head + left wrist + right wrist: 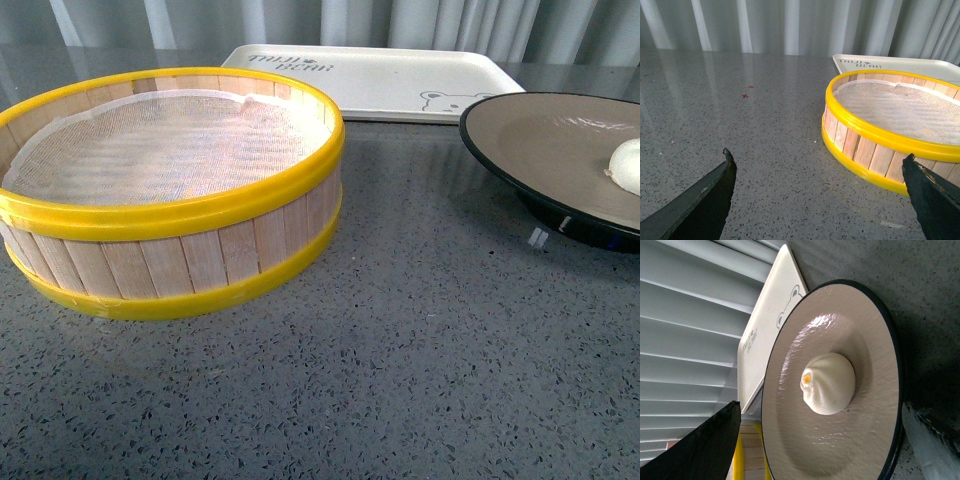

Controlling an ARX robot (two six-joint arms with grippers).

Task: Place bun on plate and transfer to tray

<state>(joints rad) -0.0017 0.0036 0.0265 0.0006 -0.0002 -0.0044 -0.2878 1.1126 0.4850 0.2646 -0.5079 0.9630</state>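
The cream-white bun sits in the middle of the brown, black-rimmed plate; in the front view the bun shows at the right edge on the plate. The cream tray with a bear face lies at the back, behind the plate, and its corner shows in the left wrist view. My right gripper is open, its fingers spread to either side of the plate. My left gripper is open over bare counter, empty. Neither arm shows in the front view.
A yellow-rimmed wooden steamer basket with white cloth liner stands at the left, beside my left gripper's one finger. The basket holds nothing that I can see. Grey speckled counter spreads in front. A curtain hangs behind.
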